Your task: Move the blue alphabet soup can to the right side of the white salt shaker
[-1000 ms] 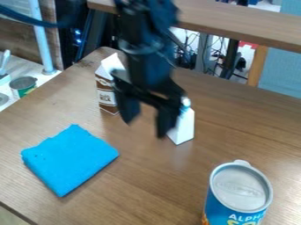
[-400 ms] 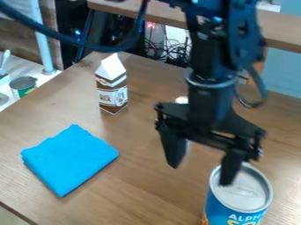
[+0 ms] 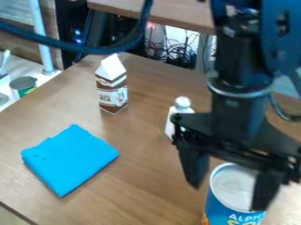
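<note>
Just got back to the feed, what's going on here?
The robot's gripper hangs at the blue can with its jaws apart and nothing held between them as far as I can see; whether it touches the can, I can't tell. A white bottle stands just behind the gripper, partly hidden by it. The milk carton stands upright farther back, and the folded blue cloth lies flat on the wooden table.

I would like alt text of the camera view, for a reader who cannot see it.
An open black gripper hangs by a blue tin can at the lower right of a wooden table. Behind the gripper stands a white bottle; farther left are a brown milk carton and a folded blue cloth.
</note>
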Motion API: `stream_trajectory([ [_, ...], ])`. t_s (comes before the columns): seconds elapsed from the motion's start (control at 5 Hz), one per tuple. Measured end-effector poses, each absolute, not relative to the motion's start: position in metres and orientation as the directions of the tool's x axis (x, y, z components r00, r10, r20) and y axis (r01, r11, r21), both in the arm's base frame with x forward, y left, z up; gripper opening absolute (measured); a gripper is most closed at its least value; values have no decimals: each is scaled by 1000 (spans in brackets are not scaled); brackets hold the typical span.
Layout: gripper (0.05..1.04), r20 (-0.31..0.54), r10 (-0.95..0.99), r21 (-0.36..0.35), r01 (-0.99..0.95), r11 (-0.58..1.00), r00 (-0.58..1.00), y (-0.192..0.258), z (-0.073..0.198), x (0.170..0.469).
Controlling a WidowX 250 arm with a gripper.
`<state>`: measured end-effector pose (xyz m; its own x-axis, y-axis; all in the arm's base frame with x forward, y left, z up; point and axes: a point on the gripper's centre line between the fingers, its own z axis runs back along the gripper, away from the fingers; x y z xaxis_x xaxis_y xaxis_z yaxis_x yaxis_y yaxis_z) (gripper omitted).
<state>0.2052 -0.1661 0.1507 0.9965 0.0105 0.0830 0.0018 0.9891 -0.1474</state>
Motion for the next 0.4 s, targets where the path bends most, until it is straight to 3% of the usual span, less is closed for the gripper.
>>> stream_trajectory([
  [0.2,1001,61,-8,-127,16,992,998,-175,137,196],
  [0.4,1001,52,-43,-50,46,998,998,-190,107,197],
])
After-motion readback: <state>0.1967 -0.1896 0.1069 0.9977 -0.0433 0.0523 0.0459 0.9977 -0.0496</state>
